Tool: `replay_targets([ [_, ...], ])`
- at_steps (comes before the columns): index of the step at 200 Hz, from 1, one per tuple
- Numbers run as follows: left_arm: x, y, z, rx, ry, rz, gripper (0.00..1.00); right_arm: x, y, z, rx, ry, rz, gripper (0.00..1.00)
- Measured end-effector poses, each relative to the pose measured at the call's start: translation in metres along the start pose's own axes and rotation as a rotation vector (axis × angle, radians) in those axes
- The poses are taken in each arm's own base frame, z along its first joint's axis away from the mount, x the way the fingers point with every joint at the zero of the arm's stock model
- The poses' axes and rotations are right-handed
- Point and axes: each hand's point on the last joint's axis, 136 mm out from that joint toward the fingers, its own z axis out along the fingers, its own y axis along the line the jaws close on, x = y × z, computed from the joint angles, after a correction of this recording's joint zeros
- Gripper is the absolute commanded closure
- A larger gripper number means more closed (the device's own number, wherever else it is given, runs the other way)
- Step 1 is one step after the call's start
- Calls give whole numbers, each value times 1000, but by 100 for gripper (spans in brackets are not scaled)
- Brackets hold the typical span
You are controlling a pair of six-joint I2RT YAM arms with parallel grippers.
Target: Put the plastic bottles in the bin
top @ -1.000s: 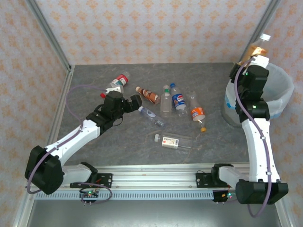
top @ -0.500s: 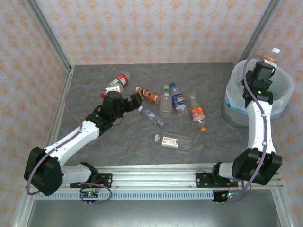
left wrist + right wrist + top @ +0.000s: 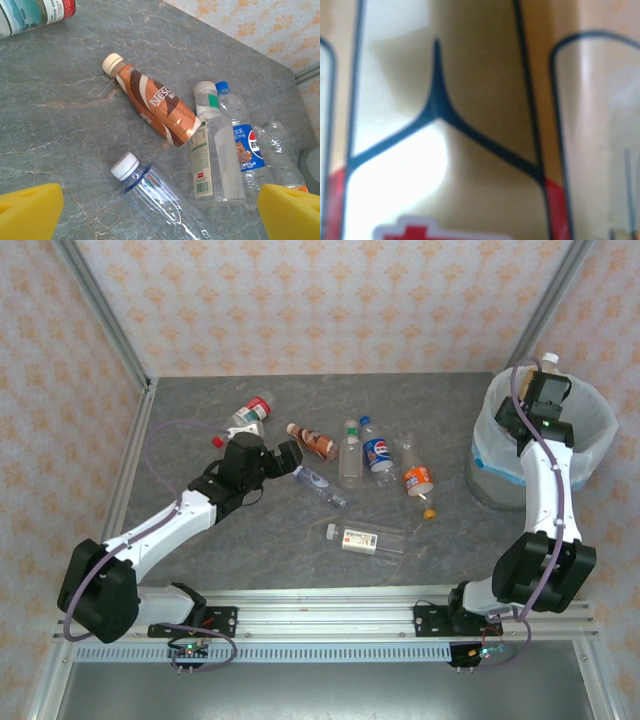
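Right arm shifted over the bin (image 3: 592, 455) since a second ago, left arm stretched low, left end effector (image 3: 277, 456) spread wide above loose bottles (image 3: 365, 539) on the counter (image 3: 440, 410), right end effector (image 3: 546, 390) clamped on a white-capped bottle (image 3: 549, 359), cream-and-red label blurred in its wrist view.

Plastic bottles (image 3: 378, 452) lie clustered at counter (image 3: 450, 405) centre; bin (image 3: 487, 465) at their 3 o'clock, lone bottle (image 3: 250, 412) at 10 o'clock.
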Motion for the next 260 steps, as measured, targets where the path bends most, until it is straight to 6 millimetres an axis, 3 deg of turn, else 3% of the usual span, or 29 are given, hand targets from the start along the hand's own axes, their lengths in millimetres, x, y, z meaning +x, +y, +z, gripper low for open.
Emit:
replay_targets([
  [53, 3, 1, 9, -16, 22, 3, 0, 5, 20, -1, -115, 24, 3, 33],
  [77, 3, 0, 10, -16, 22, 3, 0, 6, 19, -1, -113, 30, 6, 24],
  [152, 1, -1, 10, -15, 20, 3, 0, 7, 18, 1, -108, 27, 8, 21],
  [188, 2, 0, 12, -22, 25, 3, 0, 6, 15, 0, -90, 22, 14, 14],
  [221, 1, 7, 12, -78, 38, 21, 0, 2, 11, -15, -73, -3, 34, 7],
  [260, -11, 17, 9, -132, 29, 67, 0, -14, 24, -59, -121, -99, 52, 1],
])
